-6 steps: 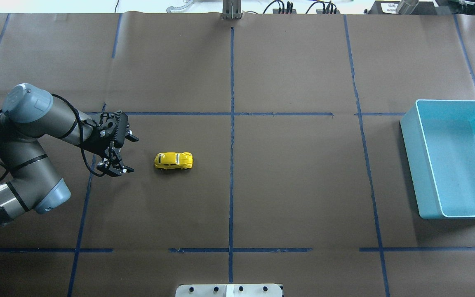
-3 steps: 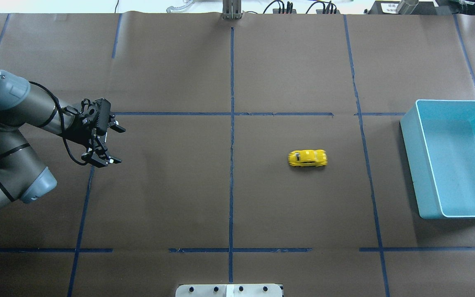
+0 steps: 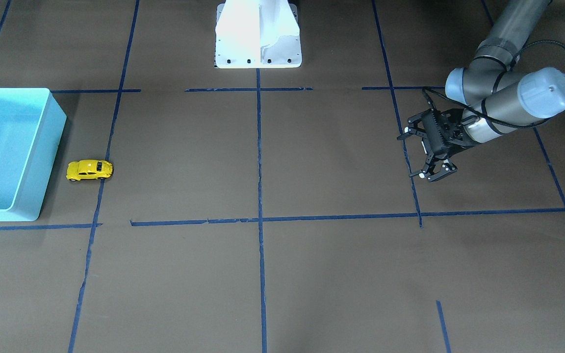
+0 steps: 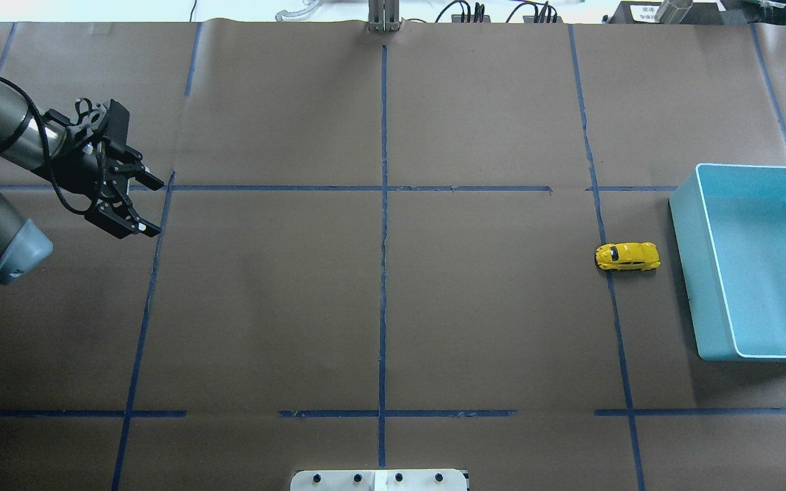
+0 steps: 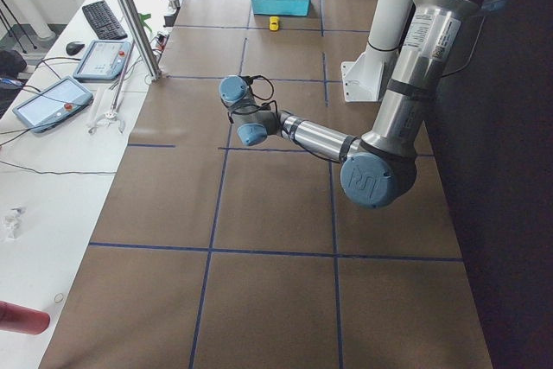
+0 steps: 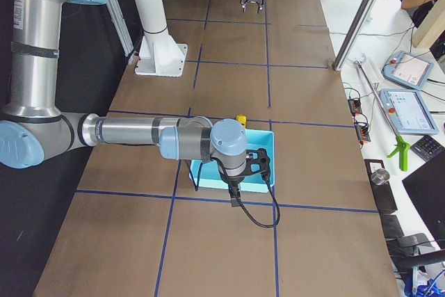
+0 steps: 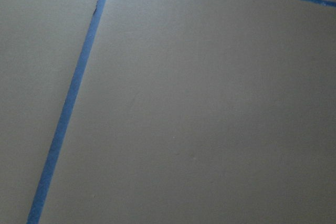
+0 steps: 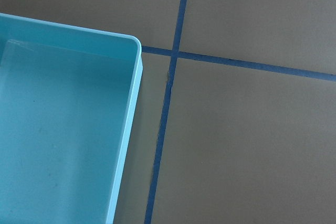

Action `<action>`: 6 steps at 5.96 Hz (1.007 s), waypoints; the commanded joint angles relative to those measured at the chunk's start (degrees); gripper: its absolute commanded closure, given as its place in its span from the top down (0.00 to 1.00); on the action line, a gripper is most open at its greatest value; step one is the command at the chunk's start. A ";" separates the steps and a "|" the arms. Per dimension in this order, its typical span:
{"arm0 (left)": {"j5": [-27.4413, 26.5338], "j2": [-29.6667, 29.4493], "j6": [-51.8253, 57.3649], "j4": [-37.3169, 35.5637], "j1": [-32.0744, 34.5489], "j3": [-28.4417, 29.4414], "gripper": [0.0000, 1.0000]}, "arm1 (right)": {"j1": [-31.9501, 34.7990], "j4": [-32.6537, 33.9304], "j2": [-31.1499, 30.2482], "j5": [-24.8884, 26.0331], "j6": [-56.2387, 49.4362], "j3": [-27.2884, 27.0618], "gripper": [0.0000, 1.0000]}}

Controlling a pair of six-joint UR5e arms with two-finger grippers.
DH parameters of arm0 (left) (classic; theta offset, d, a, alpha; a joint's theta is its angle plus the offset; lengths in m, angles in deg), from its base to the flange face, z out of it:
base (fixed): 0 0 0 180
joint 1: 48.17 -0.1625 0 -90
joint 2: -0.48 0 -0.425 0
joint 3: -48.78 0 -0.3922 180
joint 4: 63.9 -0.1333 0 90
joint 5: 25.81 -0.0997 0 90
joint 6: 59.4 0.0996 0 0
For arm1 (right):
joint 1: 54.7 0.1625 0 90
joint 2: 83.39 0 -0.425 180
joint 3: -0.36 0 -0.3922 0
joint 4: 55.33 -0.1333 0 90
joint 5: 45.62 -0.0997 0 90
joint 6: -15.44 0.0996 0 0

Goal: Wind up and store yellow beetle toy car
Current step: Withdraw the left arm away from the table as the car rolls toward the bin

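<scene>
Surface (image 4: 488, 320) of brown paper bears your teal bin (image 4: 696, 273) at its right end. You see the left gripper (image 4: 151, 208) spread wide and empty, well apart from it; whether the right gripper (image 6: 259, 159) is wide or narrow, you cannot tell. The yellow beetle toy car (image 4: 627, 257) stands just beside the bin's outer wall.

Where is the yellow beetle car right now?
In the overhead view the yellow beetle toy car sits on the table's right side, just left of the blue bin, close to its wall but not touching it.
</scene>
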 commanded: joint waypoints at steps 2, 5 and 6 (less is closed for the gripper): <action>2.40 4.46 -0.30 -15.47 4.62 -10.21 1.00 | 0.00 0.09 -0.26 0.00 -0.17 0.00 1.00; -4.31 6.35 -0.30 -40.54 10.50 -15.34 1.00 | -2.18 -4.53 -0.09 -1.14 -1.05 -2.62 1.00; -9.85 6.44 -0.21 -49.96 13.83 -16.22 1.00 | -4.81 -4.57 -0.35 -0.62 -1.05 -6.47 1.00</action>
